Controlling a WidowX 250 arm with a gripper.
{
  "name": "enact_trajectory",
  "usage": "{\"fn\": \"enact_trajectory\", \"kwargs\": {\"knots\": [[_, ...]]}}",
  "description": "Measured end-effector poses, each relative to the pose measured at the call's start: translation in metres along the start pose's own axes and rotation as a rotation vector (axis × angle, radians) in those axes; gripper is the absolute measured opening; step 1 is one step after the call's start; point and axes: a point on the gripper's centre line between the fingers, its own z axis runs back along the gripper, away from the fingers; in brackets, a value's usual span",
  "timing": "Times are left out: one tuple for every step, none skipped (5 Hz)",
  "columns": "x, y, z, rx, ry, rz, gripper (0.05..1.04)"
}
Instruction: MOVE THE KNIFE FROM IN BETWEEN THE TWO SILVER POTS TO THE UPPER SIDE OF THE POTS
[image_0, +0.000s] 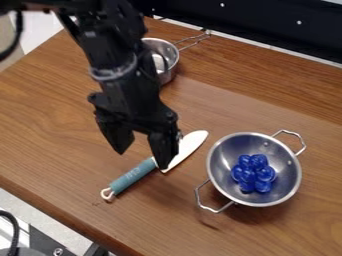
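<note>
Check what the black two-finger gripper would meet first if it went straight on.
Likely the teal-handled, pale-bladed knife, near its middle; the gripper points down there. Depth is unclear, so it could meet the brown wooden table instead.

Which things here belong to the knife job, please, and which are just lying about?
Part of the job:
knife
two-handled silver pot
long-handled silver pot

Just lying about:
blue object in the two-handled silver pot
something pale in the other
black cable, lower left
</note>
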Motion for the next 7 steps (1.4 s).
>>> {"fn": "enact_trajectory", "kwargs": {"knots": [[-0.001,0.006,-0.014,0.062,0.058,-0.024,0.999],[0.004,0.018,-0.011,0.082,0.068,-0.050,0.999],[0.000,0.024,-0.017,0.111,0.055,-0.082,0.999],[-0.007,0.022,-0.025,0.105,0.055,-0.116,0.999],[-0.009,0.020,-0.029,0.068,0.040,-0.144,0.999],[-0.011,0.020,-0.033,0.086,0.030,-0.148,0.999],[-0.012,0.020,-0.039,0.126,0.009,-0.146,0.949]]}}
